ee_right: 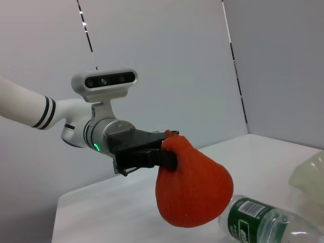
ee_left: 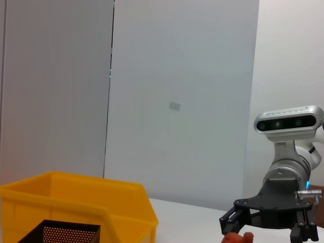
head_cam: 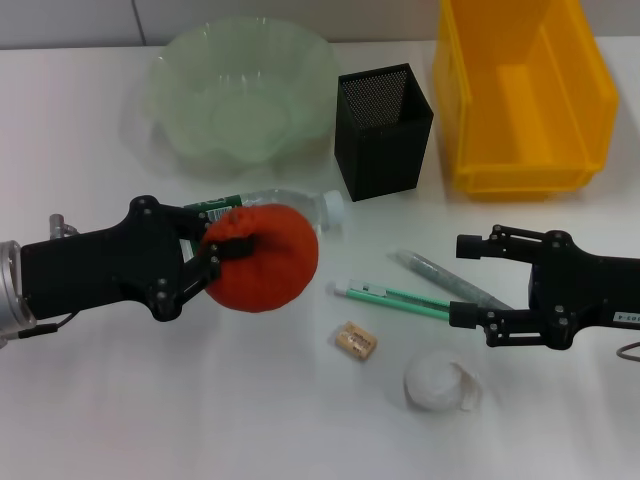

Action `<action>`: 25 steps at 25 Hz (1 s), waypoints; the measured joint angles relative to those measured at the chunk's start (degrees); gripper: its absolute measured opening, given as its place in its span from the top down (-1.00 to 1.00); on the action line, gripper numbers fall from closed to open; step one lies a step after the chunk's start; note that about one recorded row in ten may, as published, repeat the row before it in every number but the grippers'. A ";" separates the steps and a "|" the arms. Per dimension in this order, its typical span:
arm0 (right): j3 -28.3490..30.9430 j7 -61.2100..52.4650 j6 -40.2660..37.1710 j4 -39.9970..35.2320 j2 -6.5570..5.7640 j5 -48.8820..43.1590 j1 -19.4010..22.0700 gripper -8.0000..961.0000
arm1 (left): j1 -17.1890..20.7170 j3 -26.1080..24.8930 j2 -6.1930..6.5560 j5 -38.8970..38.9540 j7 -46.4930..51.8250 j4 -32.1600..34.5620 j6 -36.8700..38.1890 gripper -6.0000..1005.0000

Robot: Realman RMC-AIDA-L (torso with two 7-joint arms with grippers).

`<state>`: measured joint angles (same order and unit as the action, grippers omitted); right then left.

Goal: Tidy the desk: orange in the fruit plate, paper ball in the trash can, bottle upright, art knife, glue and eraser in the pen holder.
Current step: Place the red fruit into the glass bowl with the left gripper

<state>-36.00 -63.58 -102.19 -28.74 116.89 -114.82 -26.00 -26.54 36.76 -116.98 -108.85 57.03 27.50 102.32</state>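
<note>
A broad white desk is seen from above, with two black robot arms reaching in from either side. The left gripper is clamped on a round red-orange orange, pinching it at its top near the stem so that the fruit hangs lifted off the desk; the right wrist view shows it dangling in a pear shape from the fingertips. Just behind and under it lies a clear plastic water bottle with a green label and white cap, on its side. The wide translucent pale green fruit plate with a wavy rim sits at the far left, beyond the bottle. To its right stands the square black mesh pen holder, and further right the large bright yellow trash can. Near the middle lie a slim green art knife, a thin grey glue stick, a tiny tan eraser and a small white crumpled paper ball. The right gripper hovers over the glue stick's right end with its fingers spread apart, holding nothing. The main risk appears to be the narrow hold on the orange: pinched only at its top, it could slip free on the way to the plate, fall onto the bottle and roll away. Carried too low, it could also knock the plate's wavy rim.
</note>
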 joint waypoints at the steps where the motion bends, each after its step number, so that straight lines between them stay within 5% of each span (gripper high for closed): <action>1: 0.00 0.14 0.01 0.00 0.00 0.01 0.00 -0.73 | 0.00 -0.01 0.00 0.03 0.00 0.00 0.01 0.88; 19: 6.41 5.24 3.76 0.36 1.95 0.13 1.02 -0.72 | 0.78 -3.37 -0.05 0.84 -0.32 0.01 -0.26 0.88; 25: 6.08 5.28 3.84 0.36 1.94 0.01 0.98 -0.73 | 0.11 -5.22 -1.22 2.35 -0.18 -0.28 -2.67 0.88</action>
<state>-29.93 -58.30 -98.34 -28.38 118.83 -114.81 -25.03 -26.44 31.53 -118.21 -106.51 56.86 27.23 99.65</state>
